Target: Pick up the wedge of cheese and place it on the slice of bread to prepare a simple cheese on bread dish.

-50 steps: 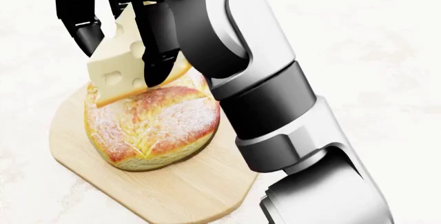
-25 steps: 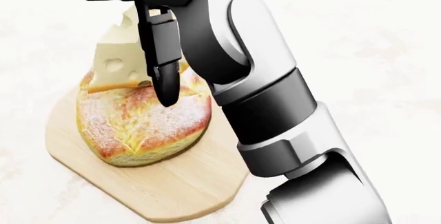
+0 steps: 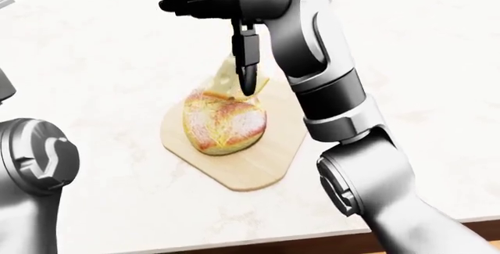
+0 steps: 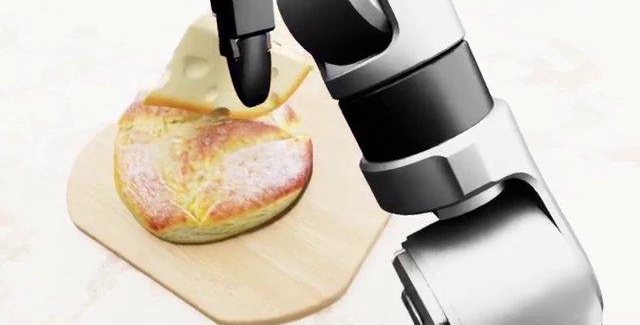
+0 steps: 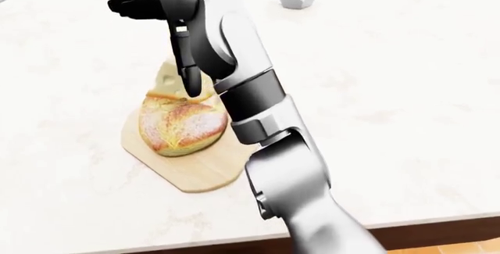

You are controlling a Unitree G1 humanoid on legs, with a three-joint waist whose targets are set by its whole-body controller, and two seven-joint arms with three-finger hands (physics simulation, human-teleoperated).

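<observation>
Cheese [image 3: 227, 77] in the left-eye view leaned on the upper edge of the bread [image 3: 224, 122], at the frame's centre, on a wooden board [image 3: 258, 169] on the bench [image 3: 101, 60]. In the head view, the right hand [image 4: 245, 47] hung with fingers apart, one finger before the wedge. In the right-eye view nothing gripped it. I judged the placing nearly done.

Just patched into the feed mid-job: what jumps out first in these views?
The right arm fills the head view's right half, its right hand open above the board. At centre-left, the round loaf of bread sits on the wooden cutting board, with the cheese wedge resting against the loaf's top edge, one dark finger hanging before it.
</observation>
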